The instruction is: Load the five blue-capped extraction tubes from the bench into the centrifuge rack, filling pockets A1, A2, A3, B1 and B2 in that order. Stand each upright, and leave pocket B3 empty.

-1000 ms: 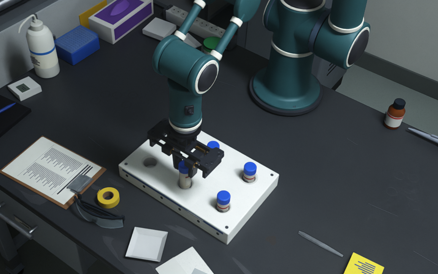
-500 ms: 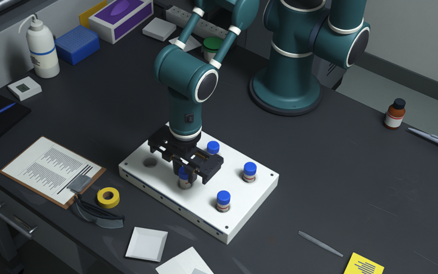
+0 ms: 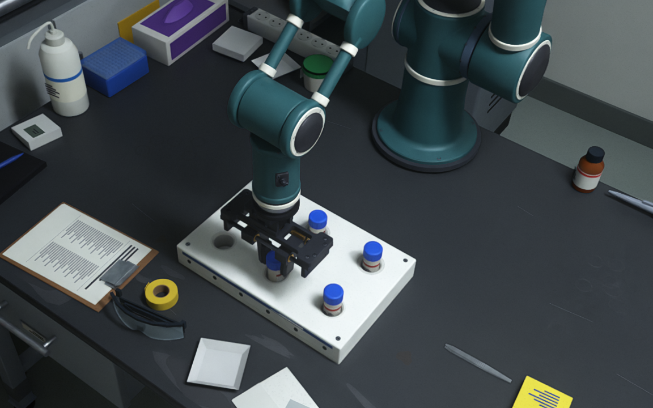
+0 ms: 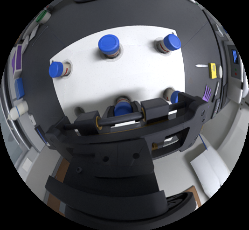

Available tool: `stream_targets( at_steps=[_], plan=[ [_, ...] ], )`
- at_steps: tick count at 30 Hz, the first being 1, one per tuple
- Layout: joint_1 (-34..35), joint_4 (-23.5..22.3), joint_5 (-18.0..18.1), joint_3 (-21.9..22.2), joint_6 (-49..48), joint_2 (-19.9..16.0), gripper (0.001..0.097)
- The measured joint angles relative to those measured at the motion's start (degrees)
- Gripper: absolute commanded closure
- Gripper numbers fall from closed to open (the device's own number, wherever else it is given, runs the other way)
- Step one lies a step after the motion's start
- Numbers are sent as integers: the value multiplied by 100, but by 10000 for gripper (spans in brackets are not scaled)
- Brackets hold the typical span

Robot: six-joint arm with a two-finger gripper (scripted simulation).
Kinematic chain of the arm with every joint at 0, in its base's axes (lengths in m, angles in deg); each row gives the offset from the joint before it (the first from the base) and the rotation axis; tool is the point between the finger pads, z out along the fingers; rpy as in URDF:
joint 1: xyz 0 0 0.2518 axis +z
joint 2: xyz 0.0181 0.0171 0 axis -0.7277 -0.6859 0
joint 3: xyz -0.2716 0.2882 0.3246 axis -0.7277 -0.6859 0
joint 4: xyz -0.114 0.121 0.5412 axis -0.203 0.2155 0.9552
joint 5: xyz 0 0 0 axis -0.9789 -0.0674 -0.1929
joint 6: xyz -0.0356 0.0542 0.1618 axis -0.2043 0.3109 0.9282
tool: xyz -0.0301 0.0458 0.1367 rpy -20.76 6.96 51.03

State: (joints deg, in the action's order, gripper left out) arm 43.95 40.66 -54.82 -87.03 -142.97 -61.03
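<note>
On the white centrifuge rack (image 3: 296, 274), near the bench's front edge, I grip a blue-capped tube (image 3: 273, 266) by its cap, and it stands upright with its lower part sunk in the middle pocket of the near row. My gripper (image 3: 275, 262) is closed on it. Three other blue-capped tubes (image 3: 317, 222) (image 3: 372, 256) (image 3: 333, 299) stand upright in their pockets. The wrist camera shows a further capped tube (image 4: 56, 69) in the far row, hidden behind my arm in the side camera. The near-row corner pocket (image 3: 223, 241) to the left is empty.
A white weigh tray (image 3: 218, 363) and paper sheets lie in front of the rack. A yellow tape roll (image 3: 161, 294), safety glasses (image 3: 149, 318) and a clipboard (image 3: 78, 252) sit to its left. A spatula (image 3: 477, 363) lies to the right, and my base (image 3: 428, 132) stands behind.
</note>
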Motion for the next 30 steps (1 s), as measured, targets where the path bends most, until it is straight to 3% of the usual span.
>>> stream_targets(
  at_steps=[5,27,30],
  plan=[
    [0,0,1,0,0,0,896],
    [0,-1,7,-10,0,-7,456],
    [0,-1,6,-9,0,-7,446]
  ],
)
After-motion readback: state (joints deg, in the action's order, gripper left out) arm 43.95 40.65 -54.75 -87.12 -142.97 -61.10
